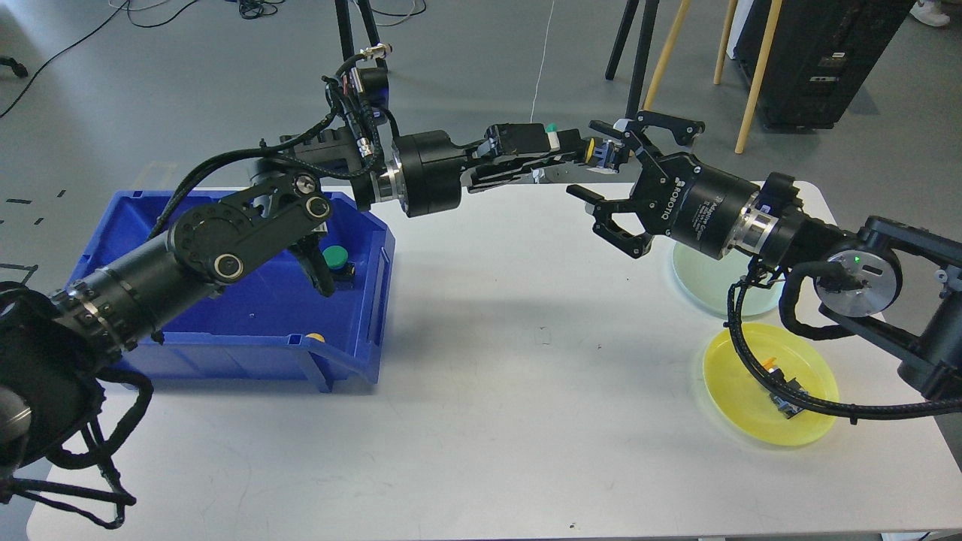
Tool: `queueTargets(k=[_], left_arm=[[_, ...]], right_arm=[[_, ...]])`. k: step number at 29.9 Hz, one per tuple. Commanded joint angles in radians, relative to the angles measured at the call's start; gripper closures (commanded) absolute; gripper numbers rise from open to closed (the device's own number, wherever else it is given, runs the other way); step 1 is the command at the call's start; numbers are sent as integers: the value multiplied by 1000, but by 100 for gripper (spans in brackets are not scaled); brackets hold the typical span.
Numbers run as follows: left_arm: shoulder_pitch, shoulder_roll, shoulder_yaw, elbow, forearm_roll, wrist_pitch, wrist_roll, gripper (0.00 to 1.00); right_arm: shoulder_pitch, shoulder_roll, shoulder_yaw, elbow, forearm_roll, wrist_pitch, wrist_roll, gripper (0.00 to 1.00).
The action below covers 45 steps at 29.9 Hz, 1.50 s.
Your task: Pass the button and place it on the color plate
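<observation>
left gripper (582, 150) is clamping a yellow button (599, 152) above the desk (488, 361); right gripper (601, 161) is gaping wide, its fingers straddling the button.

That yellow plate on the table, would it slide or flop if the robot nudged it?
The yellow plate looks thin and see-through, likely light plastic, so it would probably slide easily on the smooth table. Its raised rim holds an even round shape, so it probably stays stiff rather than flopping.
</observation>
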Motion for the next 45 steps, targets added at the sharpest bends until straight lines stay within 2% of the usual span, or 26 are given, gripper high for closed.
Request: queueTargets(k=[1,2,4,6,11,13,15,16,17,18,22,27,29,33,36,40,45], left_arm=[[0,1,0,0,0,0,0,95],[0,4,0,0,0,0,0,95],[2,4,0,0,1,0,0,95],[3,4,2,0,3,0,0,95],[19,6,5,0,4,0,0,94],[20,6,5,0,4,0,0,91],[25,6,0,0,0,0,0,70],[26,4,-5,0,-2,0,0,55],[28,4,-6,0,-3,0,0,29],[29,4,-6,0,-9,0,0,20],[32,7,-5,0,-25,0,0,8],[31,13,-6,0,-51,0,0,4],[31,24,-6,0,-65,0,0,4],[34,36,-3,0,-65,0,0,4],[34,36,2,0,-63,0,0,4],[34,36,5,0,-63,0,0,4],[34,36,5,0,-65,0,0,4]], right_arm=[[-2,3,4,1,0,1,4,64],[-2,3,4,1,0,1,4,71],[0,10,8,-1,0,-22,6,91],[-3,11,8,2,0,-45,9,100],[-6,11,11,8,0,-68,15,100],[-8,11,11,8,1,-76,15,100],[-8,11,11,8,1,-78,14,100],[-8,11,13,8,1,-79,14,100],[-8,11,13,8,1,-81,14,100],[-8,11,13,8,3,-82,14,100],[-11,10,15,8,9,-84,14,100],[-38,2,50,1,20,-117,15,100],[-86,7,111,-37,38,-197,18,100],[-163,48,140,-252,-21,-503,18,100],[-167,167,58,-446,-298,-666,18,100],[-181,276,24,-625,-512,-774,15,100],[-186,362,-38,-798,-566,-828,18,100]])
